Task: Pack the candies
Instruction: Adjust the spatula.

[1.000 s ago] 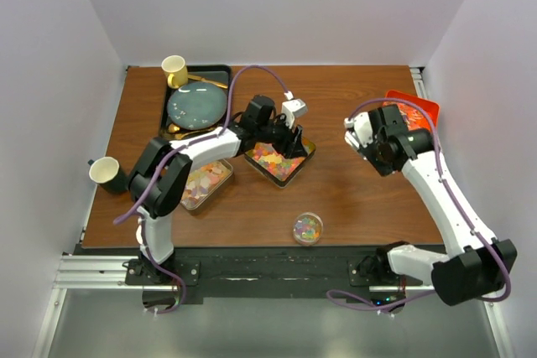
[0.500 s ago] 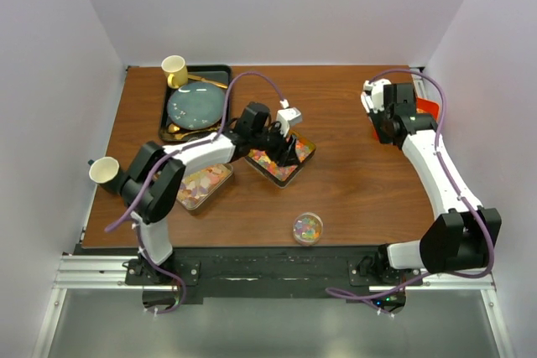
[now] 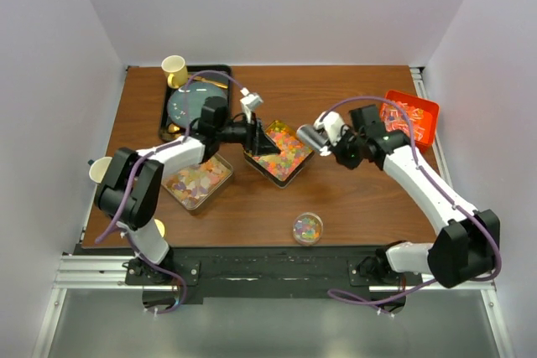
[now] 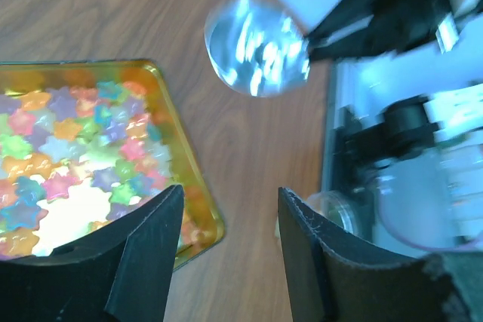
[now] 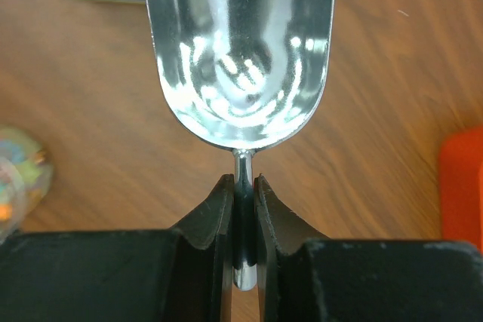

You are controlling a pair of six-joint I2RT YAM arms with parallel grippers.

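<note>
Bright multicolour star candies (image 3: 287, 153) fill a gold rectangular tray (image 3: 307, 155); they also show in the left wrist view (image 4: 72, 152). My left gripper (image 3: 263, 141) is open and empty at the tray's left edge, its fingers (image 4: 151, 239) spread over the tray corner and bare table. My right gripper (image 3: 334, 142) is shut on the handle (image 5: 243, 175) of a metal scoop (image 3: 310, 136), whose empty bowl (image 5: 238, 50) hovers just right of the tray. Pastel candies (image 3: 197, 182) lie in a silver metal tray. Red-white candies (image 3: 409, 116) lie in an orange bin.
A small round jar (image 3: 308, 228) of mixed candies stands near the front edge, also in the right wrist view (image 5: 19, 175). A black tray (image 3: 172, 127) at the back left holds a blue plate (image 3: 189, 106) and a yellow cup (image 3: 174, 67). A dark green mug stands at the left edge.
My right arm has swung from the orange bin at the back right to the gold tray's right side with the scoop. My left gripper has pulled back left to the tray's edge.
</note>
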